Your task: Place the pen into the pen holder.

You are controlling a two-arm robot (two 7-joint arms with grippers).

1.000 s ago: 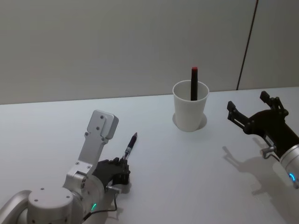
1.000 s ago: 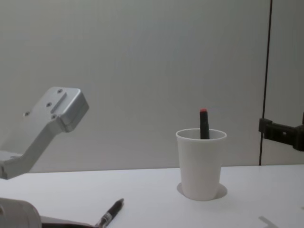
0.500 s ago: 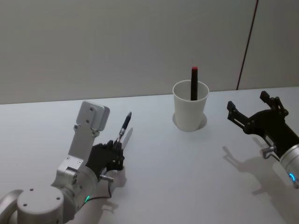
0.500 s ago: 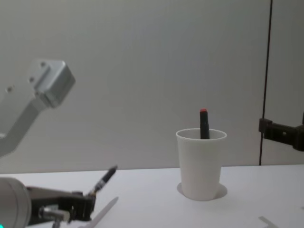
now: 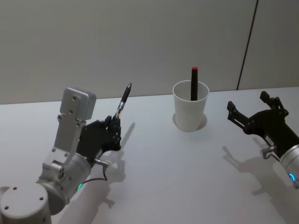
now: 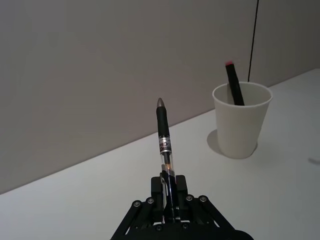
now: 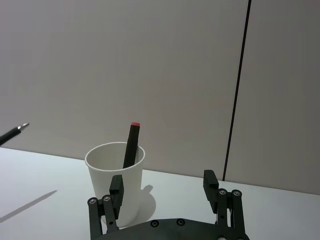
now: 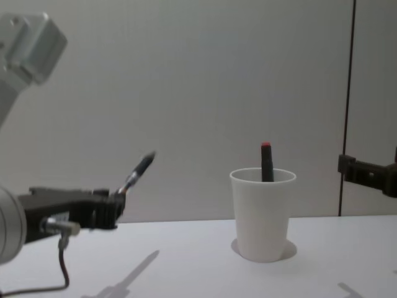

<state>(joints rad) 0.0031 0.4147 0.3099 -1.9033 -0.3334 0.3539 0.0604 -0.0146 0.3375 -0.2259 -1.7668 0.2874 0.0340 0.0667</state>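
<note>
My left gripper [image 5: 113, 126] [image 6: 169, 192] [image 8: 115, 205] is shut on the lower end of a black pen [image 5: 124, 101] [image 6: 163, 137] [image 8: 138, 170], held above the table and tilted up toward the far wall. The pen's tip [image 7: 20, 128] shows far off in the right wrist view. The pen holder, a white paper cup [image 5: 190, 112] [image 6: 240, 120] [image 7: 115, 182] [image 8: 262, 214], stands to the right of that pen with a black, red-tipped pen [image 5: 194, 83] [image 8: 267, 162] upright inside. My right gripper [image 5: 254, 113] [image 7: 162, 195] hangs open to the right of the cup, above the table.
The white table [image 5: 168, 172] runs back to a plain grey wall with a dark vertical seam [image 5: 246, 44] at the right. A thin black cable [image 8: 62, 273] hangs from my left gripper.
My left gripper has lifted the black pen off the table, raising it and tilting it more upright. The right arm and the cup have not moved.
</note>
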